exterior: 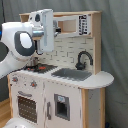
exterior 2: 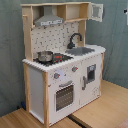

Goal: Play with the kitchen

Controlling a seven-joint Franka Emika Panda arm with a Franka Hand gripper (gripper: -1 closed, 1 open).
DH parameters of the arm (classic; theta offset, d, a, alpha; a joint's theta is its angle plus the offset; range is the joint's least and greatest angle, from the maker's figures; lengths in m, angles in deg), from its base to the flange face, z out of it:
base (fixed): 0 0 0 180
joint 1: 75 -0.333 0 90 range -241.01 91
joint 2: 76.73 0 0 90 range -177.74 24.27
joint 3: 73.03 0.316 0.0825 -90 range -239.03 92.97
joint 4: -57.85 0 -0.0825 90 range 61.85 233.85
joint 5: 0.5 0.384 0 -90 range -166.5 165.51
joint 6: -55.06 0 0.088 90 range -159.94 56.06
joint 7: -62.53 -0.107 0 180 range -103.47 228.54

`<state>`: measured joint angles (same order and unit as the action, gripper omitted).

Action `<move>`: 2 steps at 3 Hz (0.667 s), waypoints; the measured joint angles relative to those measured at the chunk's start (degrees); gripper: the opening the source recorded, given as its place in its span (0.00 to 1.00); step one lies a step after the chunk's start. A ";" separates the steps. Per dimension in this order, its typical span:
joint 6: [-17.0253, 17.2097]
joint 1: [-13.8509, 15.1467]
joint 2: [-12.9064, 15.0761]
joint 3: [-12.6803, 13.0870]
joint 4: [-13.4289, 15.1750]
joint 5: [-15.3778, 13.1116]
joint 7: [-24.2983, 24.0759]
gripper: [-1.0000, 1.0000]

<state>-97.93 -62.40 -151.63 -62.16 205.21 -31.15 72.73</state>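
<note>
Oven door: a white panel with a dark barred window [exterior 2: 64, 96], lower centre in the second exterior view; also at lower left in the first exterior view [exterior: 27, 107].
Control knobs: small round knobs [exterior 2: 56, 76] on the white front strip just above the oven in the second exterior view.
Cupboard door: a white door with a dark rectangular inset [exterior: 61, 107], bottom centre in the first exterior view, beside the oven.
The kitchen: the tall white and light-wood toy play kitchen [exterior 2: 35, 89] fills the middle of both exterior views, standing on a pale wooden floor [exterior 2: 102, 112].
Stovetop: a dark hob with red rings [exterior 2: 61, 58], centre left in the second exterior view.
Pot: a small shiny metal pot [exterior 2: 44, 56] resting on the hob's left part in the second exterior view.
Sink: a grey rectangular basin [exterior: 71, 74] set in the counter, centre in the first exterior view.
Faucet: a black curved tap [exterior: 83, 59] upright behind the basin.
Robot arm: the white Panda arm [exterior: 22, 44] at upper left in the first exterior view, above the stove side; only its gripper's fingers just visible at the top right edge of the second exterior view.
Gripper: hidden behind the arm's white housing in the first exterior view; cannot tell whether it holds anything.
Hood: a grey hood [exterior 2: 49, 20] under the top shelf, upper left in the second exterior view.
Backdrop: a grey-green curtain [exterior 2: 11, 55] behind everything.
</note>
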 joint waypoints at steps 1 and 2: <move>-4.30 2.52 4.01 0.03 -0.07 0.00 0.06 0.00; -8.51 4.79 7.88 0.29 -0.53 0.00 0.17 0.00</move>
<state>-106.44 -57.60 -143.75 -61.86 204.68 -31.15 72.90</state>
